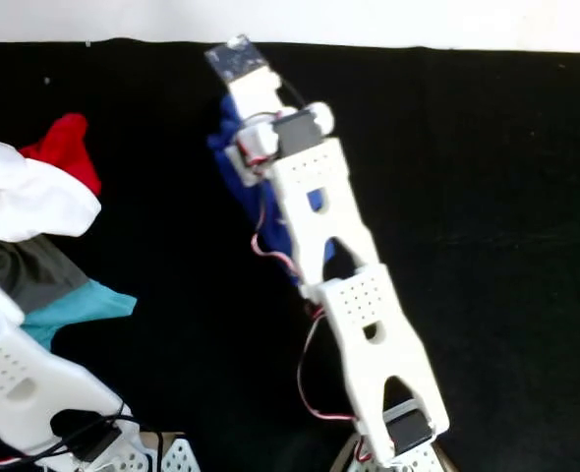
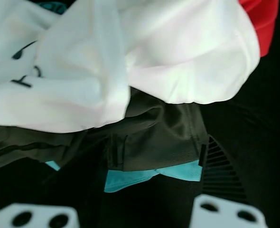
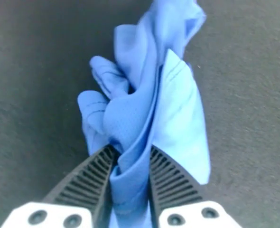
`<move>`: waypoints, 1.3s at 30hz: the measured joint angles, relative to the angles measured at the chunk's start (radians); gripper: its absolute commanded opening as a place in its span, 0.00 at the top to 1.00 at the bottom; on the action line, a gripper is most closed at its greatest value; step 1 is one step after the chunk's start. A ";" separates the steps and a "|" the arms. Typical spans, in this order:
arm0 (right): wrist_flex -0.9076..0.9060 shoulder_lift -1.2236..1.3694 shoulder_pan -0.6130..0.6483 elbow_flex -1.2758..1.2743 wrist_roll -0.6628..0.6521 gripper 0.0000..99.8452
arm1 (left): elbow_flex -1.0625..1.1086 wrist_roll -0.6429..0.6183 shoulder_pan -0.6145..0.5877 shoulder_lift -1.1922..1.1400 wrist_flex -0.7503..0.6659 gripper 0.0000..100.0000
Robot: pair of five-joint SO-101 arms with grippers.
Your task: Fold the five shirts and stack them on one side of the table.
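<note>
One blue shirt (image 3: 144, 109), bunched, apparently resting far-centre on the table (image 1: 487, 147), clamped in the right gripper (image 3: 130, 152); so twisted a wad may slip free or spread crooked when pulled.

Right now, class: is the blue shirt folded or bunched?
Bunched: the blue shirt is twisted in loose creases, pinched in the right hand.

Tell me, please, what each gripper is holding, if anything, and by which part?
The right gripper is shut on the crumpled blue fabric shirt, pinching a bunched fold at one end. The left gripper is open, holding nothing.
</note>
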State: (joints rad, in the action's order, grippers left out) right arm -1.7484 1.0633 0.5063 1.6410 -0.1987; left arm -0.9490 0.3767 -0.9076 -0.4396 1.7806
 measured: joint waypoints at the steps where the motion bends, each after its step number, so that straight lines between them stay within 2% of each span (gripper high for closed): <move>1: 0.000 0.000 -0.005 0.002 -0.003 0.94 | 0.000 0.000 0.008 0.000 0.000 0.72; 4: 0.000 0.000 -0.006 -0.002 -0.009 0.87 | 0.000 0.000 0.017 0.000 0.000 0.72; 10: 0.000 0.000 -0.005 -0.072 -0.009 0.95 | 0.000 0.000 0.017 0.000 0.000 0.72; 14: 0.000 0.000 -0.005 -0.072 -0.009 0.96 | 0.000 0.000 0.017 0.000 0.000 0.72; 21: 0.000 0.000 -0.005 -0.081 -0.009 0.80 | 0.000 0.000 0.017 0.000 0.000 0.72; 25: 0.000 0.000 0.000 -0.081 -0.009 0.83 | 0.000 0.000 0.017 0.000 0.000 0.72; 35: -0.003 -0.118 0.002 -0.081 -0.009 0.83 | 0.000 0.000 0.017 0.000 0.000 0.72; 39: -0.003 -0.118 0.002 -0.175 -0.009 0.83 | 0.000 0.000 0.017 0.000 0.000 0.72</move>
State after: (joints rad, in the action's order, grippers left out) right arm -1.7515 0.9452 0.5079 1.4661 -0.2079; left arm -0.9490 0.3767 -0.8907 -0.4396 1.7806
